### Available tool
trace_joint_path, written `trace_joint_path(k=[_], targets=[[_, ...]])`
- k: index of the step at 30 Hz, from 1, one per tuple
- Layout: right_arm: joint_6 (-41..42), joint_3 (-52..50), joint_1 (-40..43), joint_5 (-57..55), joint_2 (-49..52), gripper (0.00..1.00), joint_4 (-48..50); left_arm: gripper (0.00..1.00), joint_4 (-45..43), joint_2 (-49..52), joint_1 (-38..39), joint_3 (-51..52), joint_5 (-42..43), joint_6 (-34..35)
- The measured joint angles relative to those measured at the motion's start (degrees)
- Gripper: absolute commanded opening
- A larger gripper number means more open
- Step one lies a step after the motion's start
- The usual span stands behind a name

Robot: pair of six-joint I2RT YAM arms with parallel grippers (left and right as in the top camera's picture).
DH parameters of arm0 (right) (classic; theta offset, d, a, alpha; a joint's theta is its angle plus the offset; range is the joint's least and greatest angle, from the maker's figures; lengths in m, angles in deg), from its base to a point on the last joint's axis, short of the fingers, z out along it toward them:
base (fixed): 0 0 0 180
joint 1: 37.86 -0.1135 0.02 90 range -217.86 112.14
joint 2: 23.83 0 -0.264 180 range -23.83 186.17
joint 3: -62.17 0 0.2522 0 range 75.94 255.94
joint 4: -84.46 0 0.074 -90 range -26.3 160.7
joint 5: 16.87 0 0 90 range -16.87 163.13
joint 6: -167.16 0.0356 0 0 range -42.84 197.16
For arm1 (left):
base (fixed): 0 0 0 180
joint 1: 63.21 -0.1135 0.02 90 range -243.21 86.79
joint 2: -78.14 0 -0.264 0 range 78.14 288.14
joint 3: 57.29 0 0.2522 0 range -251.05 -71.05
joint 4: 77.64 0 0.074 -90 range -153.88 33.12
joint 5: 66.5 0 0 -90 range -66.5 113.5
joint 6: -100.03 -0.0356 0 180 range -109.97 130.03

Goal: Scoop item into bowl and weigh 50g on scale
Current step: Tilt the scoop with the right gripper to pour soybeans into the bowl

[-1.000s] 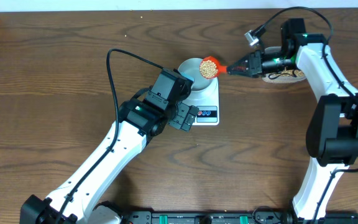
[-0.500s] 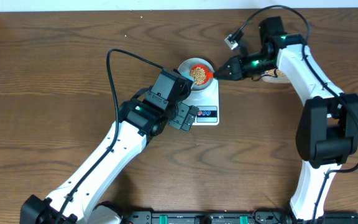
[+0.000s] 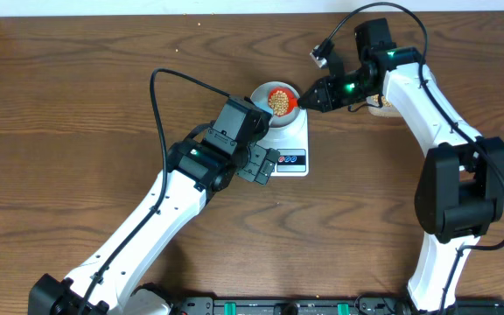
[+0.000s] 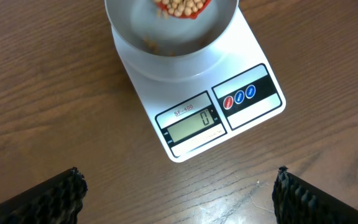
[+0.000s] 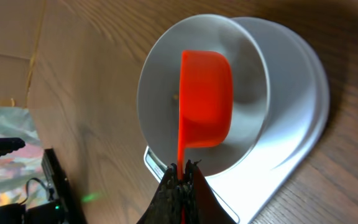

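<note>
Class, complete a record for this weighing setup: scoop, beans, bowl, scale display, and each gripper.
scoop: red, held over the bowl
beans: heaped in the scoop
bowl: sits on the scale
display: reads 0
left gripper: open, empty, near the scale
right gripper: shut on the scoop's handle

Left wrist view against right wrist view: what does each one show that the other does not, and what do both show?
Only the left wrist view shows the display, reading zero, and the round buttons of the scale, the beans in the red scoop, and the open left claw. Only the right wrist view shows the right claw shut on the scoop's handle. Both show the bowl standing on the scale, the scoop over it, and the wooden table.
</note>
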Motion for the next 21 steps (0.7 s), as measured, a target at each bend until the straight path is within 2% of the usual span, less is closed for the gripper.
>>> trace_joint_path(k=[21], targets=[[-1.27,0.0,-3.61,-8.37,-3.43,0.01,0.37,0.98,0.0,0.0,0.0,0.0,0.0,0.0]])
